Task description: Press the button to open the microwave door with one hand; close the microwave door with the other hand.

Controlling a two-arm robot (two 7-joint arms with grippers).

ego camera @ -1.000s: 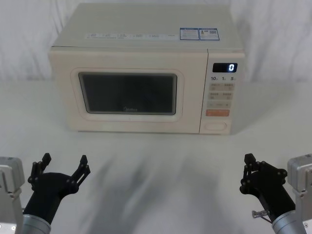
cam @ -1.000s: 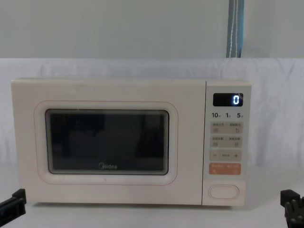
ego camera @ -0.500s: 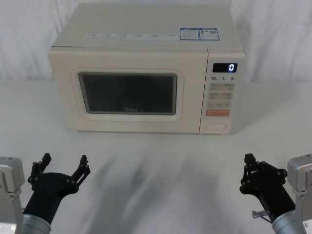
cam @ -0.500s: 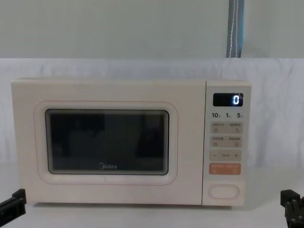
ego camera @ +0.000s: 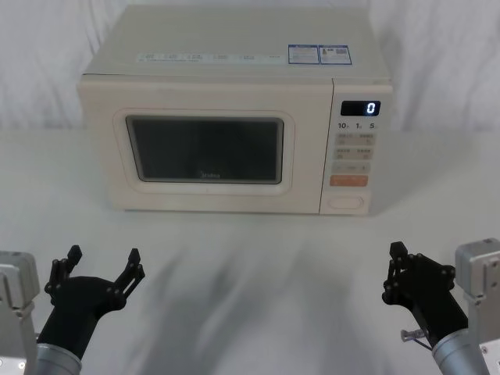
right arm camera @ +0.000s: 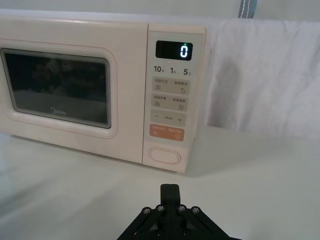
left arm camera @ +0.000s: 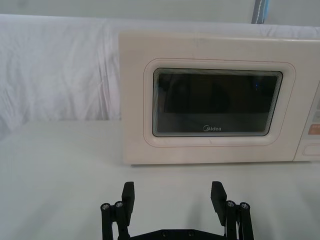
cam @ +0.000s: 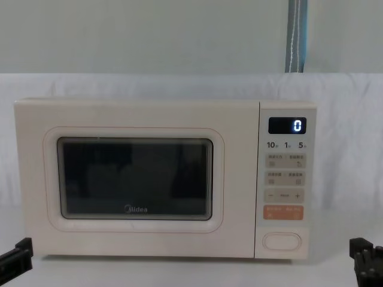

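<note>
With the microwave door (ego camera: 205, 148) flush shut at frame centre and the oval button (ego camera: 346, 202) at its lower right untouched, we note the right gripper (ego camera: 410, 275), fingers pinched together, has crept slightly leftward, probably starting toward it, while the left gripper (ego camera: 100, 262) idles spread wide lower left.

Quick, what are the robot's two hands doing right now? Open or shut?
Left gripper: open, holding nothing, low over the table in front of the microwave door.
Right gripper: shut, holding nothing, facing the button.
</note>
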